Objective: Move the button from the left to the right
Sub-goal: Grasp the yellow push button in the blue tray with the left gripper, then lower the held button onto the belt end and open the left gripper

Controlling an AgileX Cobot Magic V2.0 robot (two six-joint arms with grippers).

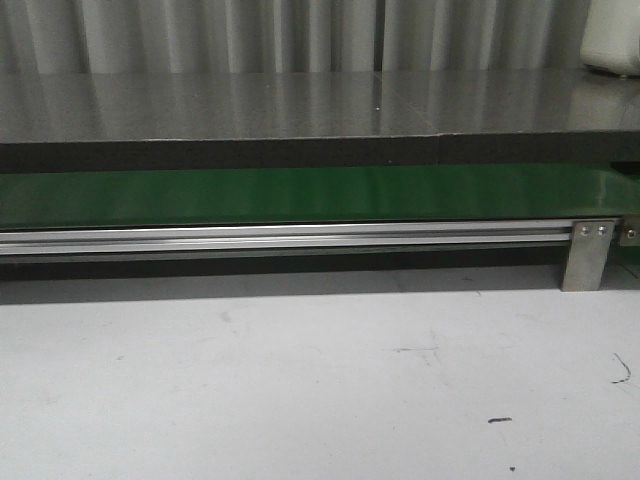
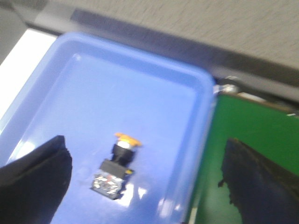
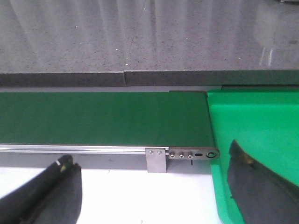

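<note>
The button, with an orange cap, black body and shiny base, lies on its side inside a blue tray in the left wrist view. My left gripper hangs open above it, one finger over the tray, the other over the green belt. My right gripper is open and holds nothing, above the white table in front of the belt's end. The front view shows the belt with no button and neither gripper.
A green tray sits just past the belt's end by my right finger. An aluminium rail with a metal bracket runs along the belt's front. A dark stone counter lies behind the belt.
</note>
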